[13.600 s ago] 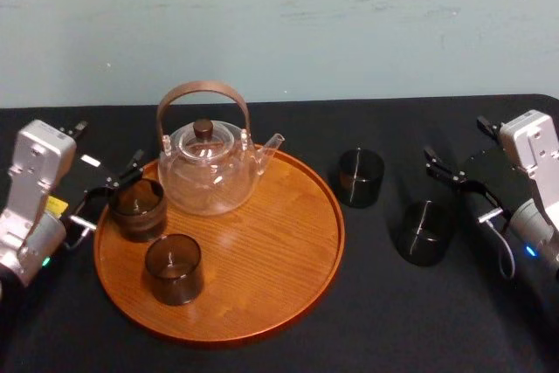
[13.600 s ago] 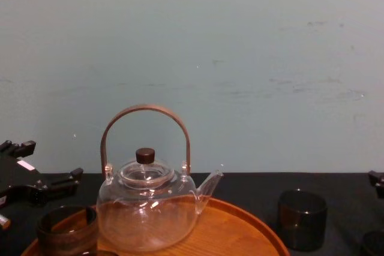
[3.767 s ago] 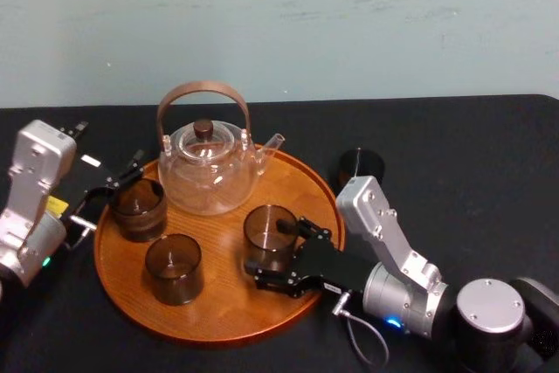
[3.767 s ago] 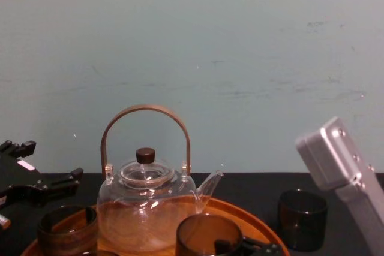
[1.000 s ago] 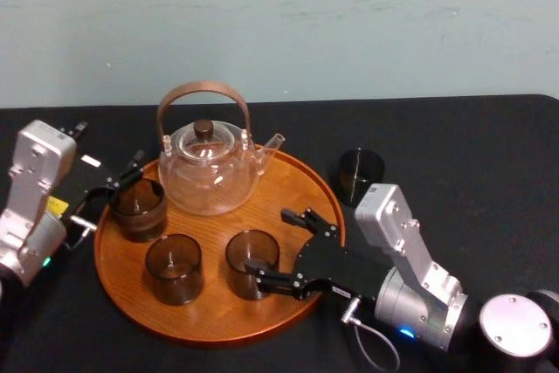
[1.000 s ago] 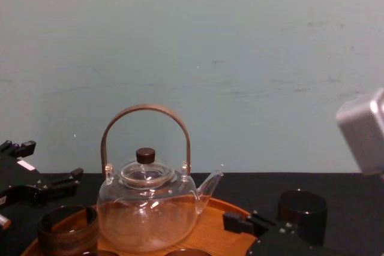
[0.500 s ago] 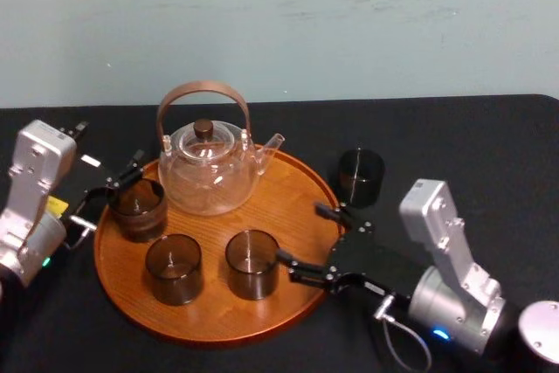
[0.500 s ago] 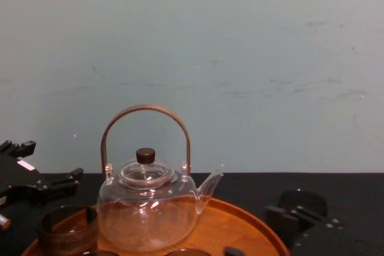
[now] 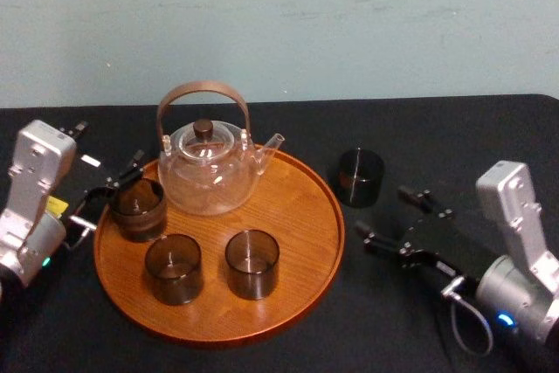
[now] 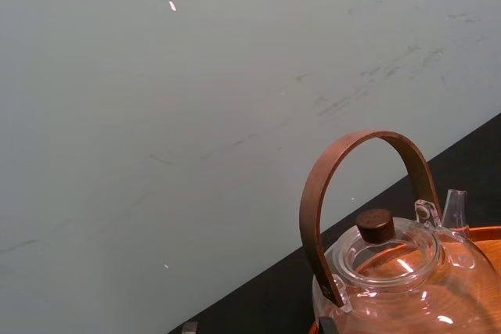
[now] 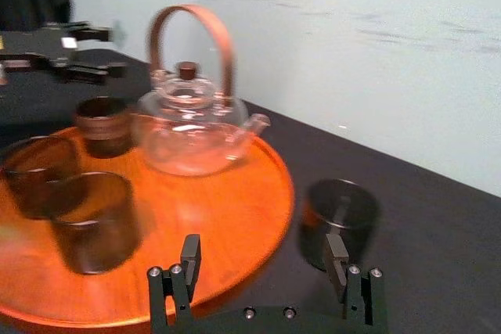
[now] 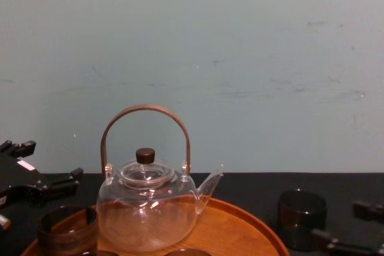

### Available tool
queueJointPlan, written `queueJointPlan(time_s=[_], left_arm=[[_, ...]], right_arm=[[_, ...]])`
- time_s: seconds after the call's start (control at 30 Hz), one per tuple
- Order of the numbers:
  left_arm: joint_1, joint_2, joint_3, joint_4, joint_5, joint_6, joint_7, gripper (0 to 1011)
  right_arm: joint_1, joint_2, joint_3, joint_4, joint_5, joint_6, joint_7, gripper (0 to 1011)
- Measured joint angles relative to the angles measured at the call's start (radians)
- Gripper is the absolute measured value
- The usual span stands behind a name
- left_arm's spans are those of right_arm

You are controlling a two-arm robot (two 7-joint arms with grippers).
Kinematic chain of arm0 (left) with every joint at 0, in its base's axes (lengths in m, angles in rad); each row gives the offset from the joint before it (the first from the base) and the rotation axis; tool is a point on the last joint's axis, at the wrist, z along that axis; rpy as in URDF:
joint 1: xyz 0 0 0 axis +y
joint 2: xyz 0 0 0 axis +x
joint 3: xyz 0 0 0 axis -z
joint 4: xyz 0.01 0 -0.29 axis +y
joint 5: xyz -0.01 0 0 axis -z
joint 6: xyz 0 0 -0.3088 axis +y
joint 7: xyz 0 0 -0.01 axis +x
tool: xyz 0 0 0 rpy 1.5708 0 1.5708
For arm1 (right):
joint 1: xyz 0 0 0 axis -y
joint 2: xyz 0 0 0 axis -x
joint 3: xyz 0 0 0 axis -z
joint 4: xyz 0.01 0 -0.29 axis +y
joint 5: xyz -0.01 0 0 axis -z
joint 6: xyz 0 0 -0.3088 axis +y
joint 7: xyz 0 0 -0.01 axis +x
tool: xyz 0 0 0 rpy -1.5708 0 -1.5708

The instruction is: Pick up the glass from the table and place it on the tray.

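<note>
Beside tray (image 9: 297, 207), R gripper (image 9: 382, 212) fingers (image 9: 423, 200) spread, nr lone glass (image 9: 361, 176).

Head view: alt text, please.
A tray holding a teapot and three glasses; a fourth glass on the table right of it. The right gripper, open and empty, near that glass; left gripper parked left of the tray.

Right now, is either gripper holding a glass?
No. Right gripper is open and empty over the table; left gripper sits open at the tray's left edge, gripping nothing.
</note>
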Motion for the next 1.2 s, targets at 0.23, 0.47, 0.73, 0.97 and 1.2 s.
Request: queueJointPlan(time_s=[0.23,0.47,0.73,0.97,1.2], left_arm=[[0.000,0.000,0.000,0.000,0.000,0.000,0.000,1001],[0.000,0.000,0.000,0.000,0.000,0.000,0.000,1001],[0.000,0.000,0.000,0.000,0.000,0.000,0.000,1001],[0.000,0.000,0.000,0.000,0.000,0.000,0.000,1001],[0.000,0.000,0.000,0.000,0.000,0.000,0.000,1001]], right_arm=[[-0.006,0.004,0.062,0.013,0.007,0.010,-0.027,1002],[0.022,-0.008,0.083,0.052,0.007,0.029,-0.028,1002],[0.069,-0.027,0.080,0.109,0.012,0.052,-0.014,1002],[0.101,-0.037,0.070,0.145,0.003,0.057,-0.013,1002],[0.120,-0.048,0.063,0.171,-0.010,0.056,-0.012,1002]])
